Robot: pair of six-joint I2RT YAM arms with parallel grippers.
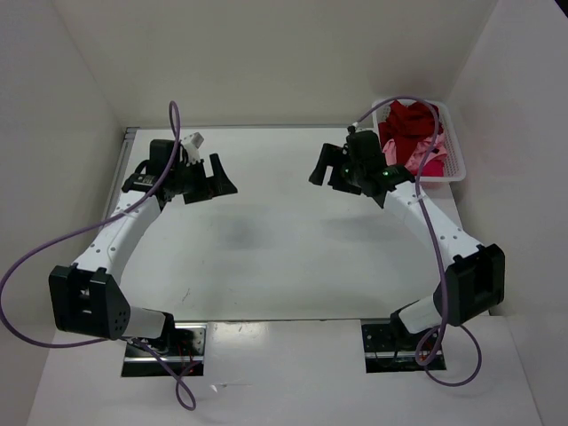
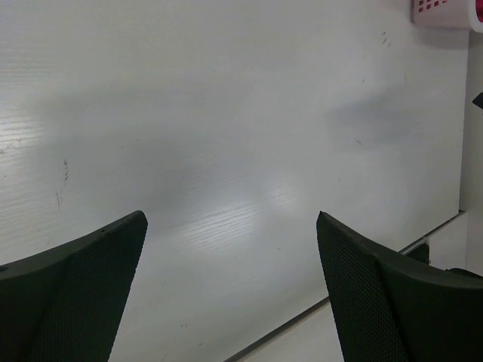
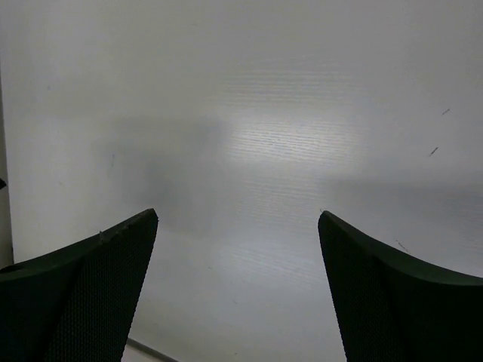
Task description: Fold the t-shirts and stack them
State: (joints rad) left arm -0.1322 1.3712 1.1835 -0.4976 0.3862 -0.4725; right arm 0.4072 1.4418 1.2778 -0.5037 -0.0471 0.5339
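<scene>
The t-shirts lie bunched in a white mesh basket (image 1: pixel 454 169) at the back right of the table. A dark red shirt (image 1: pixel 410 122) is on top, a light pink one (image 1: pixel 415 158) and a bright crimson-pink one (image 1: pixel 433 165) show below it. My left gripper (image 1: pixel 213 180) is open and empty over the table's back left. My right gripper (image 1: pixel 330 170) is open and empty, just left of the basket. In the left wrist view (image 2: pixel 232 219) and the right wrist view (image 3: pixel 238 215) both grippers are spread wide over bare table.
White walls enclose the table on three sides. Purple cables loop from both arms. A corner of the basket (image 2: pixel 445 11) shows at the top right of the left wrist view. The table's edge (image 2: pixel 324 305) runs near the left gripper.
</scene>
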